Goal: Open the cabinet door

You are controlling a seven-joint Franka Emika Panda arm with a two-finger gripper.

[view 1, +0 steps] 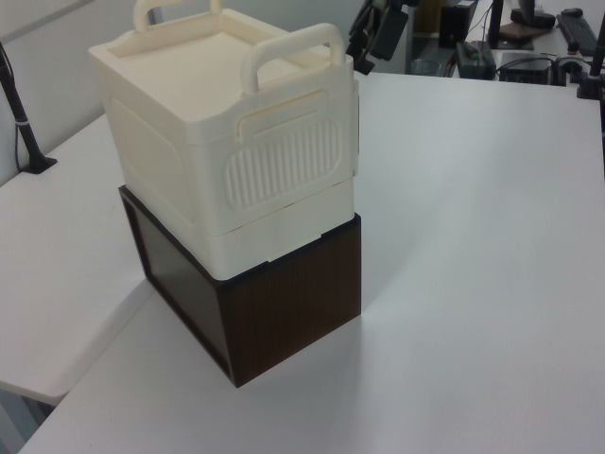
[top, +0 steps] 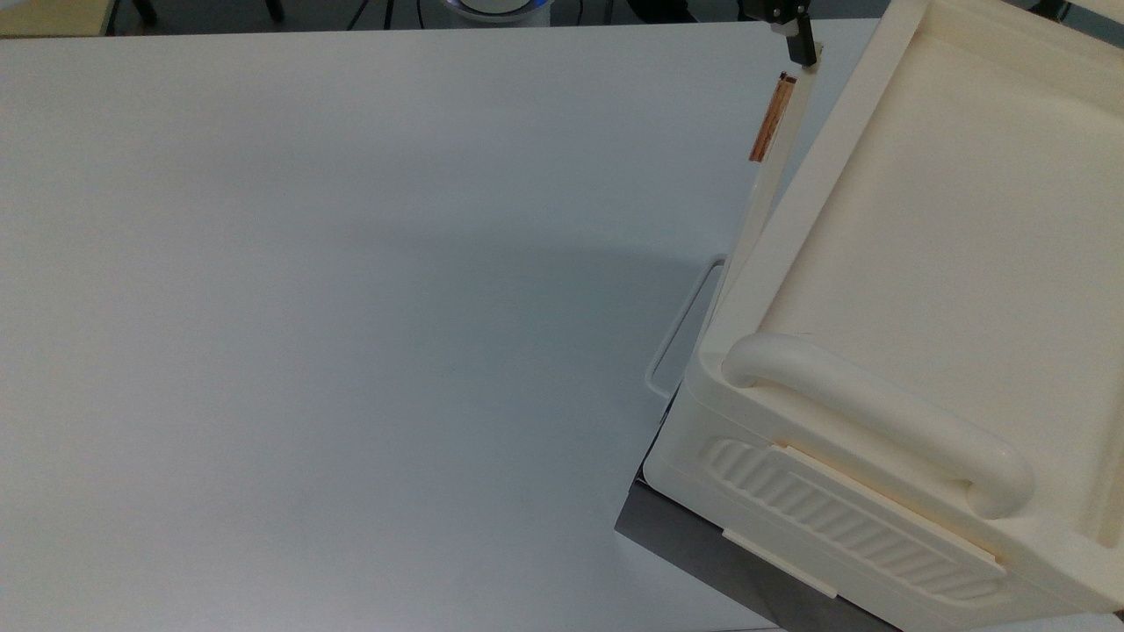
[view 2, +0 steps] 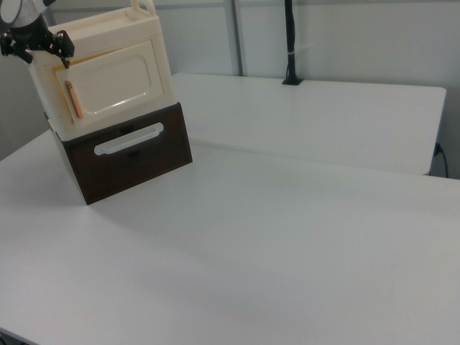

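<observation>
The cream cabinet [top: 931, 263] stands on a dark brown box [view 1: 293, 303]. Its cabinet door [view 2: 115, 77] faces the right view, with a recessed rectangle and a copper bar handle [view 2: 70, 99] near the right view's left edge. From the top view I see the door [top: 762, 197] edge-on and slightly ajar, with the copper handle [top: 770, 118] on its outer face. My gripper [top: 786, 26] is at the door's free end, one black finger [top: 801, 44] against that edge. It hangs at the cabinet's upper corner [view 2: 36, 44] and looks open [view 1: 375, 38], holding nothing.
The brown box has a pale drawer handle [view 2: 129, 139] on its front. A white table [top: 351, 307] spreads wide in front of the door. A black pole [view 2: 290, 43] stands at the far table edge, and monitors and gear [view 1: 529, 38] sit behind.
</observation>
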